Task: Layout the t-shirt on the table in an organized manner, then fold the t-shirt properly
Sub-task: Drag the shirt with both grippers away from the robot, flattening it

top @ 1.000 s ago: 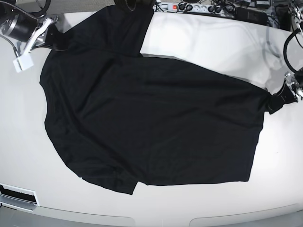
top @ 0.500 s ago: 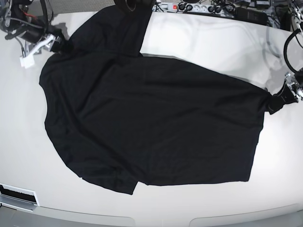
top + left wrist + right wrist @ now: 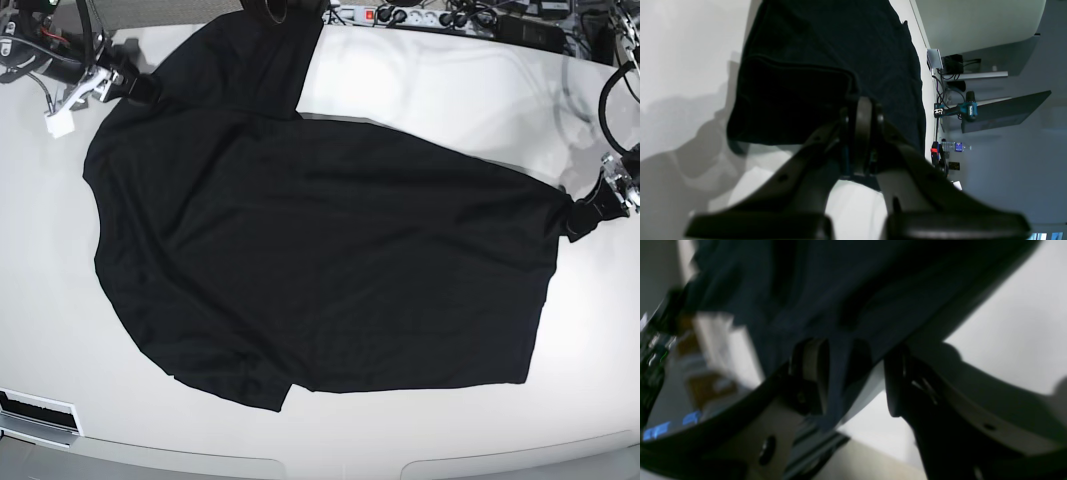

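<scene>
Two risks I note. Upper left, right gripper [image 3: 128, 84] stands parted, cloth seemingly between jaws: snag if I retreat. T-shirt [image 3: 320, 250] sprawls mid-table [image 3: 40, 300]. Right edge, left gripper [image 3: 583, 215] pinches its corner: tugging skews it.

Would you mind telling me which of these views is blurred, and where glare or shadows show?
Right wrist view: smeared throughout, t-shirt soft-edged. Left wrist view: sharp, grey shadows on the table. Base view: sharp, glare on the glossy tabletop beyond the shirt.

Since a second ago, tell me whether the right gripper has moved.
Yes. In the base view the right gripper has moved down toward the table, and its jaws have opened beside the t-shirt.
</scene>
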Controlling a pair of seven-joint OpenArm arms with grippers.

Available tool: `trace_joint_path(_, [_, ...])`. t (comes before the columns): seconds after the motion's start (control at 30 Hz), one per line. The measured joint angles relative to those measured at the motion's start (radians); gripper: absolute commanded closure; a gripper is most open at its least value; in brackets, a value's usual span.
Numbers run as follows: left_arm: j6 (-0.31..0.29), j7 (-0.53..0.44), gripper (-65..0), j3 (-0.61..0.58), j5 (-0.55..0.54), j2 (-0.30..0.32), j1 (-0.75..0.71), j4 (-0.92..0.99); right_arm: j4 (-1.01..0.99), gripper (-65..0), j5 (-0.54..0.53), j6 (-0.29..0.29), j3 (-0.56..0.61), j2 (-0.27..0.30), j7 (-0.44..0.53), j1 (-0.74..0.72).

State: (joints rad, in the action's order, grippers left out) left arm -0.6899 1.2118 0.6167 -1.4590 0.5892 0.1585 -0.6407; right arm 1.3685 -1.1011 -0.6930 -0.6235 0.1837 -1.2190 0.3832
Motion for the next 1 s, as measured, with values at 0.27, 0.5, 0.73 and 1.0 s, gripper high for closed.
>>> trace_joint_path(0.27, [0.000,-0.003,0.0,0.000,0.000,0.000,0.000,0.000,-0.004,-27.4,0.072,-0.004,0.031,-0.001,0.076,0.002])
trace_joint_path(0.5, [0.000,-0.002,0.0,0.000,0.000,0.002,0.000,0.000,-0.008,0.0,0.076,0.000,0.121,-0.003,0.031,-0.009])
trace_joint_path(0.73, [0.000,0.010,0.0,-0.061,-0.001,0.103,0.000,-0.089,0.000,0.0,-0.211,0.000,0.125,0.101,-0.181,-0.023])
trace_joint_path(1.0, [-0.001,0.069,0.0,-0.180,0.000,0.093,-0.080,-0.249,0.060,0.0,-0.339,0.000,0.125,0.202,-0.178,0.029])
